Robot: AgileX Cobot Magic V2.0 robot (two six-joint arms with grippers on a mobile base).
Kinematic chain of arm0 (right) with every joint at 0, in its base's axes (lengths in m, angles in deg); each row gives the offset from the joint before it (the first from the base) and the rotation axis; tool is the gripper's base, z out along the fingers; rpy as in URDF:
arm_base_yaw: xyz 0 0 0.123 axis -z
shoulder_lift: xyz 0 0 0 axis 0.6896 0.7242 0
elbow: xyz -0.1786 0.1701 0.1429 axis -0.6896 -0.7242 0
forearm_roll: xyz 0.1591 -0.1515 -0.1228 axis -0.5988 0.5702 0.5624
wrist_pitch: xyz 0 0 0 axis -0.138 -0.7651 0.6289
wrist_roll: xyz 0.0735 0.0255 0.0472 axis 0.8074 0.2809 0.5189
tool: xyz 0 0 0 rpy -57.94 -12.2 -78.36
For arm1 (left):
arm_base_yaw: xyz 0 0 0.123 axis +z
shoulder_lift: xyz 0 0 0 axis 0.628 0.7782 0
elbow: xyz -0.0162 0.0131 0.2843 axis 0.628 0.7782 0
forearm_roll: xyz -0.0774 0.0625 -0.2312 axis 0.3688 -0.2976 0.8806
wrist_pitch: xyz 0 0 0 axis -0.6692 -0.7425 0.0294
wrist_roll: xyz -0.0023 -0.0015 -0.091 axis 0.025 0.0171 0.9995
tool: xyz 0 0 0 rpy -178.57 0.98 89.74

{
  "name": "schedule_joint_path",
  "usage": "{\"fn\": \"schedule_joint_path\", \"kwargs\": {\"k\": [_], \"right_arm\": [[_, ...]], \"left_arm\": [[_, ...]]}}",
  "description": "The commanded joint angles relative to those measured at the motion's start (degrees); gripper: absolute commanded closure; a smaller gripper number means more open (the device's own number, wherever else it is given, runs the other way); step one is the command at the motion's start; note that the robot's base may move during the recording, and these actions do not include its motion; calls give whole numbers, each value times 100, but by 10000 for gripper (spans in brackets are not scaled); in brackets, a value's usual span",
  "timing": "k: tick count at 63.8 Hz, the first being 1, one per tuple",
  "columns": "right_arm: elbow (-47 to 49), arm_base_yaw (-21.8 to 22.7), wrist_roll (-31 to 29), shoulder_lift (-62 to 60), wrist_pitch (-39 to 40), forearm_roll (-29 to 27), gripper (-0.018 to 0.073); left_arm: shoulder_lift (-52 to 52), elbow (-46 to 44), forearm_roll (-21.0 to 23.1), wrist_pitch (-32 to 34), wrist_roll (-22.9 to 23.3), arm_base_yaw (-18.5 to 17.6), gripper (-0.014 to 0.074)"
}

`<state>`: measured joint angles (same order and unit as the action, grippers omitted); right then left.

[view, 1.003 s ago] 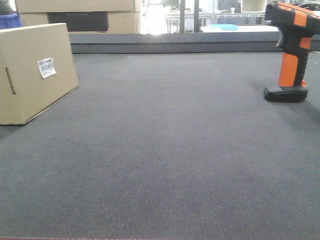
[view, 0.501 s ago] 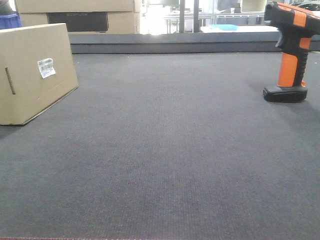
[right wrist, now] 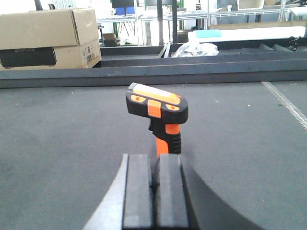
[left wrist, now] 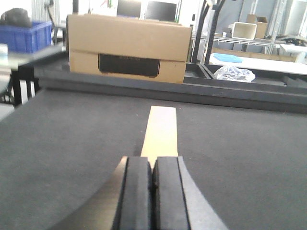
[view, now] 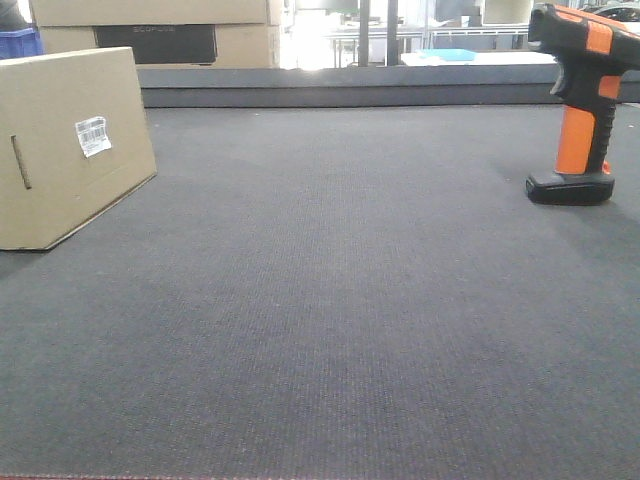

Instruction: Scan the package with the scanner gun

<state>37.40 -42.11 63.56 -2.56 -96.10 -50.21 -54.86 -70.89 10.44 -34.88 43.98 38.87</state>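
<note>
A brown cardboard package (view: 65,145) with a white barcode label (view: 93,135) stands on the dark mat at the far left; the left wrist view shows its narrow top (left wrist: 160,129) straight ahead. An orange and black scanner gun (view: 583,100) stands upright at the far right, and shows straight ahead in the right wrist view (right wrist: 160,115). My left gripper (left wrist: 152,160) is shut and empty, short of the package. My right gripper (right wrist: 155,160) is shut and empty, short of the scanner. Neither gripper shows in the front view.
A raised dark ledge (view: 350,85) bounds the mat at the back. A large cardboard box (left wrist: 127,48) stands behind it at the left. A blue crate (left wrist: 29,36) and white tables with a plastic bag (left wrist: 232,73) lie further back.
</note>
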Motion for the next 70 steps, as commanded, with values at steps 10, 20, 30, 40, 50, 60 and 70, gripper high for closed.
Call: {"fn": "schedule_joint_path", "kwargs": {"k": [10,20,30,40,50,60,70], "right_arm": [[-7,1,0,-803,-151,69,727],[-7,1,0,-1073,-151,69,727],[-7,1,0,-1073,-151,69,727],[-7,1,0,-1073,-151,69,727],[-7,1,0,-1073,-151,69,727],[-7,1,0,-1073,-151,69,727],[-416,11,-179,-1153,209,3,727]], "left_arm": [[-724,21,-341,-199,24,-28,708],[-914,21,-341,-167,24,-28,708],[-914,21,-341,-100,24,-28,708],[-914,21,-341,-100,24,-28,708],[-914,21,-341,-100,24,-28,708],[-914,21,-341,-100,24,-28,708],[-914,21,-341,-100,24,-28,708]]}}
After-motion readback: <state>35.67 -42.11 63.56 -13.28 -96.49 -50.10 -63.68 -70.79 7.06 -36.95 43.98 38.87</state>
